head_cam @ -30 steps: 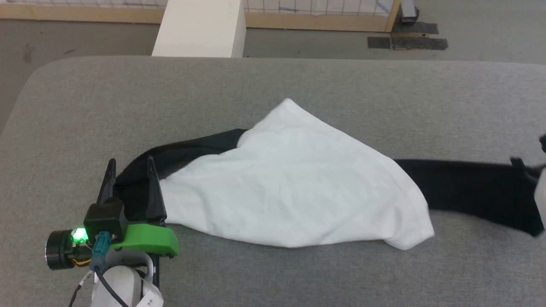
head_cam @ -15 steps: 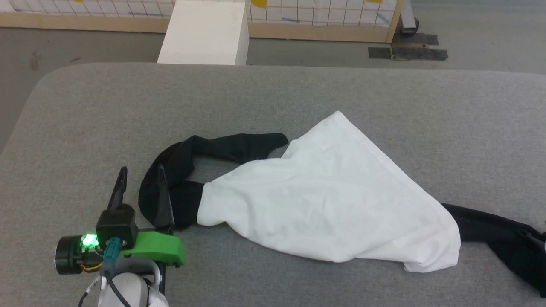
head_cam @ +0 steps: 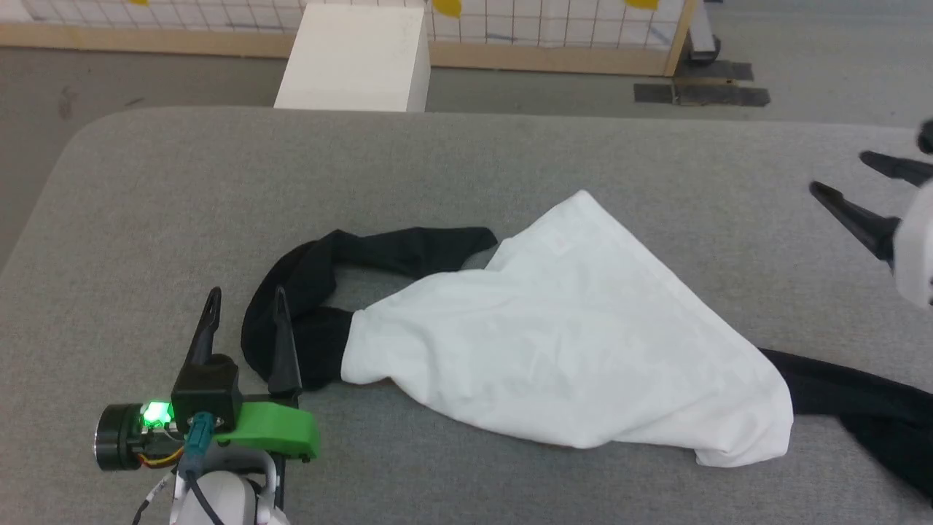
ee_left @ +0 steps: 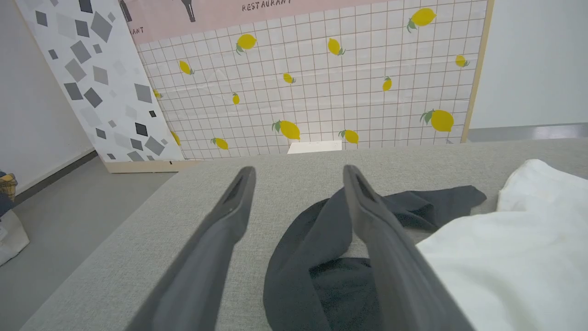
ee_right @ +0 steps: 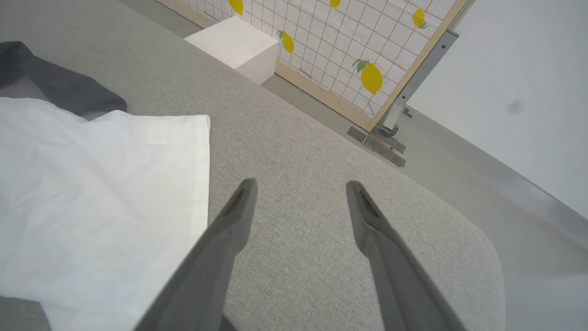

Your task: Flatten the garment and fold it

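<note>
Garment point(head_cam: 568, 350) bunched mid-worktop point(head_cam: 437, 160), black sleeve point(head_cam: 379, 251) looped. My left tool point(head_cam: 245, 292) gapes empty at that loop; right tool point(head_cam: 842, 171) open, well apart. Risk: I pinch sleeve only and drag the heap instead of spreading it.

Grey fabric surface point(head_cam: 510, 146) carries crumpled garment point(head_cam: 568, 350) (white body, black sleeves).

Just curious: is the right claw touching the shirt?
Apart. The head view shows the right gripper, open, with grey surface between it and the garment.
</note>
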`<state>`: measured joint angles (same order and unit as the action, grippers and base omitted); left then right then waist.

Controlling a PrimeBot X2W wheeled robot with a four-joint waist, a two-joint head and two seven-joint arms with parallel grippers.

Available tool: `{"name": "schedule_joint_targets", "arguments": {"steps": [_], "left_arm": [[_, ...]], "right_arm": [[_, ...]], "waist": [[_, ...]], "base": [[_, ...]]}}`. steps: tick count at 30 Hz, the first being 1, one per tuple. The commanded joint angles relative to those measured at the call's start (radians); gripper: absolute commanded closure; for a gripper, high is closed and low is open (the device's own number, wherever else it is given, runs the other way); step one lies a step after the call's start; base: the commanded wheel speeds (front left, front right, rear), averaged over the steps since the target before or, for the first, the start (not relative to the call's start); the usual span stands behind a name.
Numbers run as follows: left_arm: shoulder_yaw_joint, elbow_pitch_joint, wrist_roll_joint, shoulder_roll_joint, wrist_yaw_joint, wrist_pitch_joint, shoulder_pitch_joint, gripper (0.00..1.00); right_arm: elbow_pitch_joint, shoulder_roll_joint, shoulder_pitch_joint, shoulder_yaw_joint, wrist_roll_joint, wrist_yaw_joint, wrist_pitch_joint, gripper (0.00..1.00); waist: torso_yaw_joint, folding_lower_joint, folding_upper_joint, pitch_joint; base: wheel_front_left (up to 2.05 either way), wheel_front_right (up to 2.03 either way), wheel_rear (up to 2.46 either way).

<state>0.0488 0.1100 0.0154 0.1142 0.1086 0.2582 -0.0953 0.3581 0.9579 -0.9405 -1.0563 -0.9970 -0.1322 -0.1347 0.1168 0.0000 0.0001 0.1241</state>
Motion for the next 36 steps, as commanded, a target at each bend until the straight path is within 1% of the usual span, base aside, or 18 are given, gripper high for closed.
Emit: {"name": "schedule_joint_targets", "arguments": {"steps": [1, 5, 7, 11, 14, 17, 21, 25, 26, 27, 32, 36], "left_arm": [[0.004, -0.008, -0.013, -0.001, 0.009, 0.004, -0.015, 0.00], [0.018, -0.021, -0.009, -0.012, 0.012, 0.004, -0.050, 0.00], [0.027, -0.025, -0.005, -0.020, 0.015, 0.004, -0.070, 0.00], [0.038, -0.029, 0.004, -0.033, 0.023, 0.004, -0.098, 0.00], [0.045, -0.030, 0.010, -0.040, 0.027, 0.004, -0.113, 0.00], [0.050, -0.029, 0.015, -0.046, 0.031, 0.004, -0.124, 0.00], [0.050, -0.025, 0.019, -0.050, 0.033, 0.004, -0.129, 0.00], [0.035, -0.020, 0.019, -0.051, 0.037, 0.004, -0.124, 0.00], [0.031, -0.018, 0.018, -0.051, 0.038, 0.004, -0.122, 0.00], [0.026, -0.017, 0.018, -0.049, 0.038, 0.004, -0.120, 0.00], [0.007, -0.006, 0.012, -0.035, 0.034, 0.004, -0.105, 0.00], [-0.002, 0.001, 0.009, -0.026, 0.030, 0.004, -0.085, 0.00]], "right_arm": [[-0.010, -0.023, -0.029, -0.002, 0.002, 0.002, -0.044, 0.00], [0.006, -0.111, -0.104, -0.010, -0.022, 0.002, -0.204, 0.00], [0.048, -0.160, -0.143, -0.026, -0.017, 0.002, -0.276, 0.00], [0.143, -0.242, -0.185, -0.078, 0.010, 0.002, -0.371, 0.00], [0.222, -0.293, -0.192, -0.110, 0.029, 0.002, -0.388, 0.00], [0.305, -0.340, -0.168, -0.126, 0.009, 0.002, -0.388, 0.00], [0.349, -0.363, -0.117, -0.172, -0.004, 0.002, -0.394, 0.00], [0.349, -0.367, -0.091, -0.195, -0.025, 0.002, -0.391, 0.00], [0.345, -0.366, -0.093, -0.198, -0.030, 0.002, -0.380, 0.75], [0.338, -0.366, -0.100, -0.199, -0.036, 0.002, -0.360, 1.00], [0.306, -0.356, -0.146, -0.203, -0.046, 0.002, -0.239, 1.00], [0.261, -0.328, -0.186, -0.207, -0.037, 0.002, -0.119, 1.00]], "waist": [[0.030, 0.0000, -0.0001, 0.044], [0.070, 0.0000, -0.0001, 0.104], [0.096, 0.0000, -0.0001, 0.138], [0.137, 0.0000, -0.0001, 0.191], [0.161, 0.0000, -0.0001, 0.219], [0.182, 0.0000, -0.0001, 0.238], [0.192, 0.0000, -0.0001, 0.246], [0.173, 0.0000, -0.0001, 0.237], [0.166, 0.0000, -0.0001, 0.233], [0.156, 0.0000, -0.0001, 0.225], [0.114, 0.0000, -0.0001, 0.174], [0.086, 0.0000, -0.0001, 0.125]], "base": [[0.00, 0.00, 0.00], [0.00, 0.00, 0.00], [0.00, 0.00, 0.00], [0.00, 0.00, 0.00], [0.00, 0.00, 0.00], [0.00, 0.00, 0.00], [0.00, 0.00, 0.00], [0.00, 0.00, 0.00], [0.00, 0.00, 0.00], [0.00, 0.00, 0.00], [0.00, 0.00, 0.00], [0.00, 0.00, 0.00]]}}
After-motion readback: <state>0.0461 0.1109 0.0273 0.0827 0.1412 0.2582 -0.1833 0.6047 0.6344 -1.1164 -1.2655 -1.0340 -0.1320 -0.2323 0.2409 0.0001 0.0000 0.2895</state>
